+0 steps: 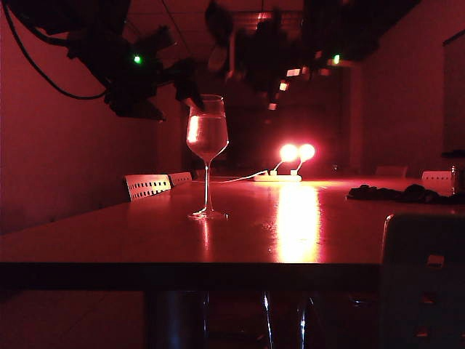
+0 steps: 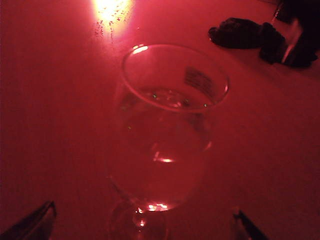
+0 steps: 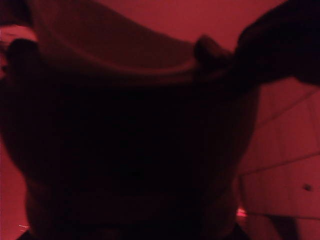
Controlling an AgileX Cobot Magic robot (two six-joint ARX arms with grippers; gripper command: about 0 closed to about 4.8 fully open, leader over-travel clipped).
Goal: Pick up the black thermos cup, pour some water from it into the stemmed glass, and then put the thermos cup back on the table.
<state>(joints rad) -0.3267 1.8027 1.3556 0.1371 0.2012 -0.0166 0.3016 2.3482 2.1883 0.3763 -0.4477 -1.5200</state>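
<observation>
Stemmed glass [image 1: 207,145] upright on worktop [image 1: 109,236], holding water. Left gripper [image 2: 145,225] above and beside it, jaws spread. Right gripper [image 1: 265,51] raised beyond, clamped on tilted black thermos cup [image 3: 130,150].

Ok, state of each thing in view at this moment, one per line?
stemmed glass: upright on the table, holding water.
black thermos cup: off the table, held in the right gripper.
left gripper: open, at the glass, not gripping.
two lamps: lit.
</observation>
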